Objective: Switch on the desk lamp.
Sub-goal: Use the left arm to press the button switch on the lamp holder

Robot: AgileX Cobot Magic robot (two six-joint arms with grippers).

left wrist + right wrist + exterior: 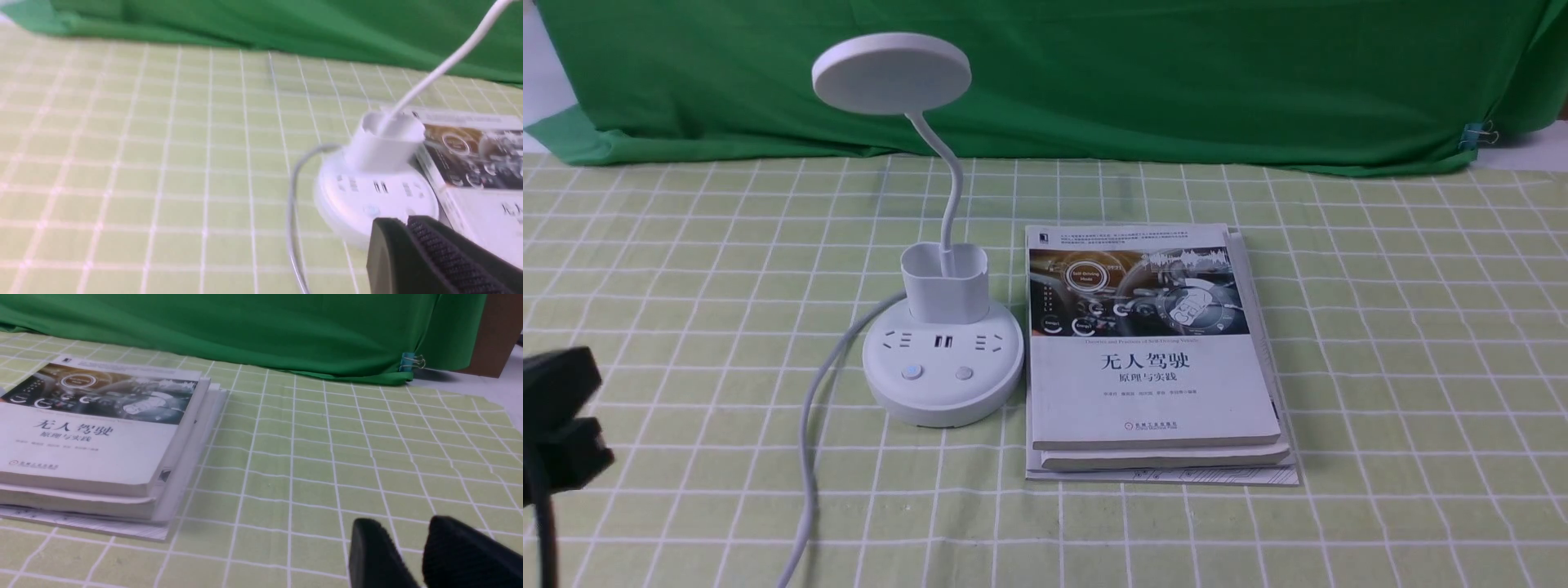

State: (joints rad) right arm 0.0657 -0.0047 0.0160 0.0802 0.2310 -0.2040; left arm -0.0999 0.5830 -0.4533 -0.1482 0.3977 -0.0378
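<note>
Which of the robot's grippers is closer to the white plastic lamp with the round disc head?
Left. The left gripper hovers near the white plastic lamp; the right gripper is to the right of the books.

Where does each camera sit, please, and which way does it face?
Front view: between the arms, looking forward at the desk lamp and books; the left gripper intrudes at left.
Left wrist: on the left arm, facing the lamp base; its fingertips show.
Right wrist: on the right arm, facing books and tablecloth; the right gripper shows.
All three share the books.
</note>
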